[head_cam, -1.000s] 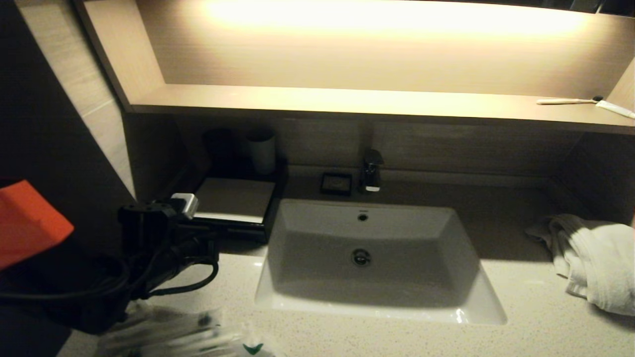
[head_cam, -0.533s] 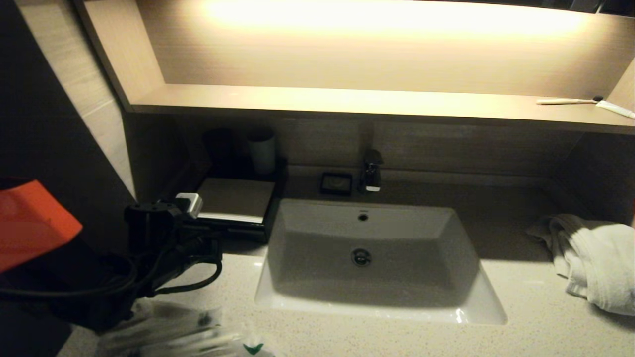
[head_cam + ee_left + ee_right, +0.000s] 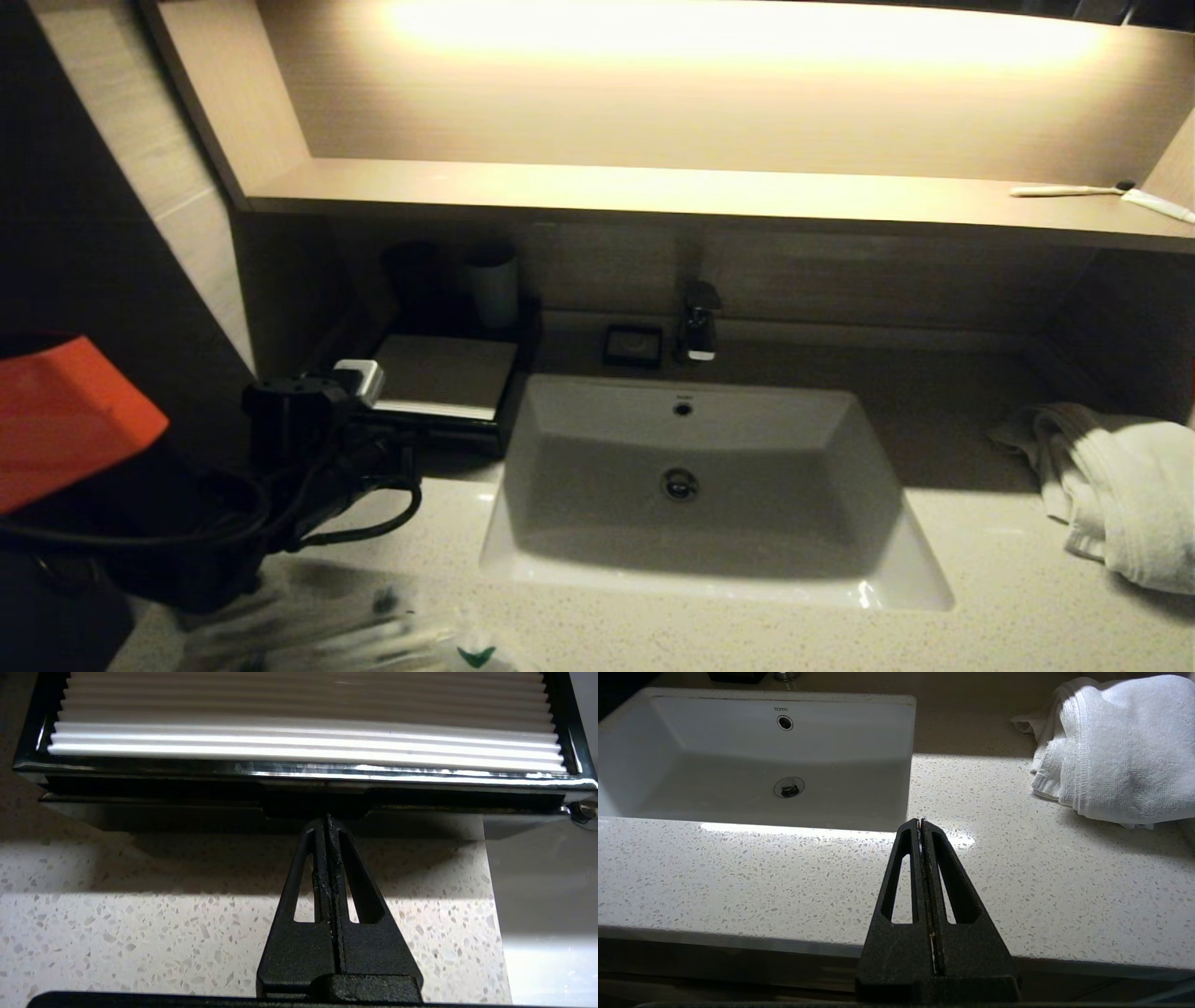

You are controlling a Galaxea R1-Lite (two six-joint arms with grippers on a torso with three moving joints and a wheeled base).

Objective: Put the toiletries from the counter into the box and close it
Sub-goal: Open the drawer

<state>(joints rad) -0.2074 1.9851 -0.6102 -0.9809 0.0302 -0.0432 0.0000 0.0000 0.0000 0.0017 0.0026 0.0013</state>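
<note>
The closed left hand (image 3: 327,820) has edged toward the box (image 3: 299,788).

The box (image 3: 439,387) is set on the pale speckled surface (image 3: 980,616), just left of the white basin. It is low, black and glossy, topped by a flat cream panel that is seen to be ribbed in the left wrist view (image 3: 303,718). Its drawer front is seen nearly flush with the body. The toiletries (image 3: 345,635), clear-wrapped white sachets with green marks and slim sticks, are heaped at the surface's near left edge.
</note>
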